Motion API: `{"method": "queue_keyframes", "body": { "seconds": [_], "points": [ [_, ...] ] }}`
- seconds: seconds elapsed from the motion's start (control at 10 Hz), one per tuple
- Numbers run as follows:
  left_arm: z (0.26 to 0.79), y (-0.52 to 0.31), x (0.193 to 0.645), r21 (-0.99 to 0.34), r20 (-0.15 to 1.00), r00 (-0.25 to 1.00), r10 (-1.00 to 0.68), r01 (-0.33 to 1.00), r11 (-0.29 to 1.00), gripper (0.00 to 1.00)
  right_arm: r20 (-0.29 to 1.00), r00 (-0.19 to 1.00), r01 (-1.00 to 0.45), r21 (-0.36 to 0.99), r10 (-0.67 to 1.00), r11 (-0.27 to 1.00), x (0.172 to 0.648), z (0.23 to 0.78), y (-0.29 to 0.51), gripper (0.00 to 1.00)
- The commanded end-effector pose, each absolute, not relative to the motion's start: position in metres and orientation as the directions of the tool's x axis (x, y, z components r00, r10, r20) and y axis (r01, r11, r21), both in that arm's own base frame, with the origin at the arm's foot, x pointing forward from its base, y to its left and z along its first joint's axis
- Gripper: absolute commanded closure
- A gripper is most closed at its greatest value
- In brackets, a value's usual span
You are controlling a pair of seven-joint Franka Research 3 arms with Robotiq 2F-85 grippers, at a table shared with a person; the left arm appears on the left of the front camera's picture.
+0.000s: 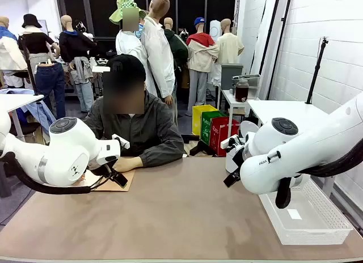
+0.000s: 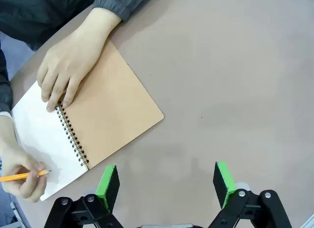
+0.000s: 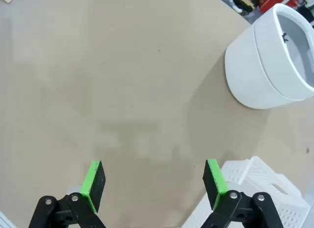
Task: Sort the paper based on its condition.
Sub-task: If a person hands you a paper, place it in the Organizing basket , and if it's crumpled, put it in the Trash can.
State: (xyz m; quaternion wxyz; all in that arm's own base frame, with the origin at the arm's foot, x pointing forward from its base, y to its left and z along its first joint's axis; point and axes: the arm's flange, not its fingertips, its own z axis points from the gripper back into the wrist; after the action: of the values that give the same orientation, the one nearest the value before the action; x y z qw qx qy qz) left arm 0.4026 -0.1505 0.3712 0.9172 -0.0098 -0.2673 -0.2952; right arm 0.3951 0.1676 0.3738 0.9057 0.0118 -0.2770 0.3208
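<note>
- The flat brown counter [image 1: 181, 217] is the biggest thing here.
- A person in a dark grey jacket [image 1: 142, 132] sits at the far side of it.
- The left gripper [image 2: 165, 181] hangs over the bare counter, near the notebook but not touching it. Its fingers are wide apart and hold nothing.
- The right gripper [image 3: 153, 181] hangs over the bare counter too. Its fingers are wide apart and hold nothing.
- A white plastic basket with a grid wall [image 1: 334, 223] sits at the right edge of the counter.
- A round white tub [image 3: 255, 66] stands near the basket.
- A spiral notebook with a brown card cover [image 2: 113, 120] lies open and flat in front of the person.
- The white paper page [image 2: 44, 134] is in the open notebook, bound by the spiral.
- One hand [image 2: 68, 66] presses down on the notebook at the spiral.
- The other hand [image 2: 22, 161] rests on the page and holds an orange pencil [image 2: 10, 178], with its tip on the page.
- A tiny white slip [image 1: 294, 214] lies in the basket.
</note>
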Motion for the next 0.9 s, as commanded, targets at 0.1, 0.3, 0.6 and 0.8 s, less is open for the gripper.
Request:
{"method": "queue_keyframes", "body": {
  "seconds": [0.1, 0.3, 0.6, 0.8],
  "points": [
    [0.3712, -0.1505, 0.4026, 0.14, 0.496, 0.683, -0.536, 0.547, 0.825, 0.0, 0.509, 0.641, -0.588, -0.156, 0.575, 0.794, 0.3951, 0.3738, 0.1676, 0.0],
    [0.3712, -0.1505, 0.4026, 0.14, 0.496, 0.683, -0.536, 0.547, 0.825, 0.0, 0.509, 0.641, -0.588, -0.156, 0.575, 0.794, 0.3951, 0.3738, 0.1676, 0.0],
    [0.3712, -0.1505, 0.4026, 0.14, 0.496, 0.683, -0.536, 0.547, 0.825, 0.0, 0.509, 0.641, -0.588, -0.156, 0.575, 0.794, 0.3951, 0.3738, 0.1676, 0.0],
    [0.3712, -0.1505, 0.4026, 0.14, 0.496, 0.683, -0.536, 0.547, 0.825, 0.0, 0.509, 0.641, -0.588, -0.156, 0.575, 0.794, 0.3951, 0.3738, 0.1676, 0.0]
  ]
}}
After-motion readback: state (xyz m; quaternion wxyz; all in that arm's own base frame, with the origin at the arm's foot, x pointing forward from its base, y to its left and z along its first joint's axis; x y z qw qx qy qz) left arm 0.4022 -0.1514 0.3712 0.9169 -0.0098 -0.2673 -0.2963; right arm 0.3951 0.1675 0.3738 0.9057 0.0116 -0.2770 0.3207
